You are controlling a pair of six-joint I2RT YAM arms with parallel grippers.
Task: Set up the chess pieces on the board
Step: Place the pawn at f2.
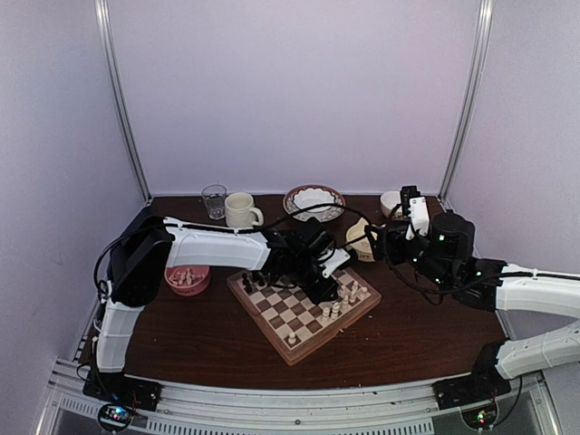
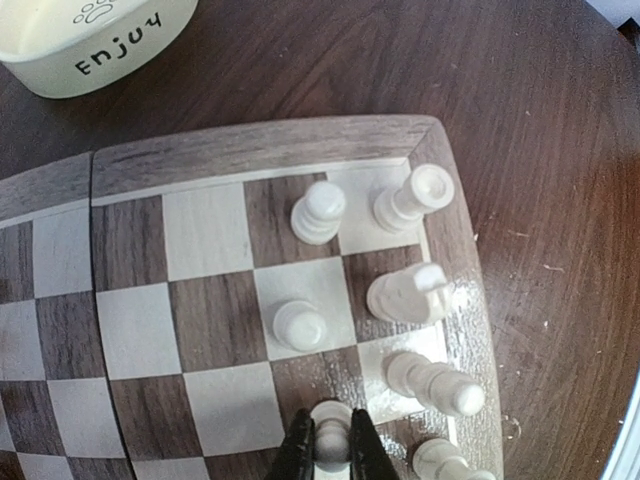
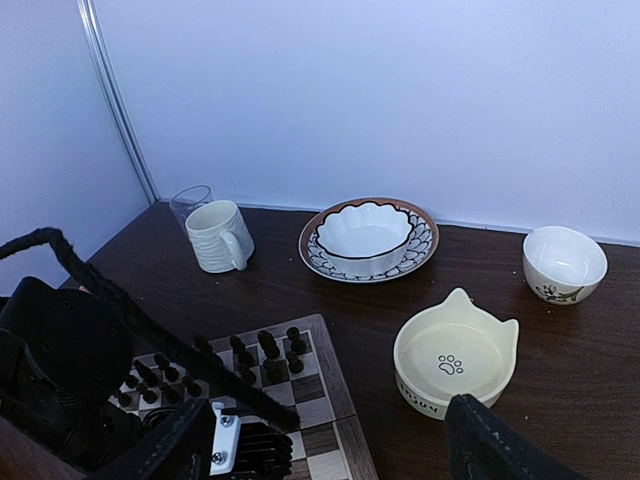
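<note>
1. While the left gripper is poised over the chessboard, a cream pawn is pinched between its narrowed jaws, close to the board's edge.
2. Other cream pieces are stood on the squares around it, beside the rim.
3. The right gripper is held off the board, jaws spread wide and empty, near the cat-shaped bowl.

glossy wooden board, smooth cream chess pieces, glazed ceramic bowl, wood-grain tabletop

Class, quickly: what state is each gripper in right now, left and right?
Left gripper: closed on a white chess piece.
Right gripper: open, holding nothing.
</note>
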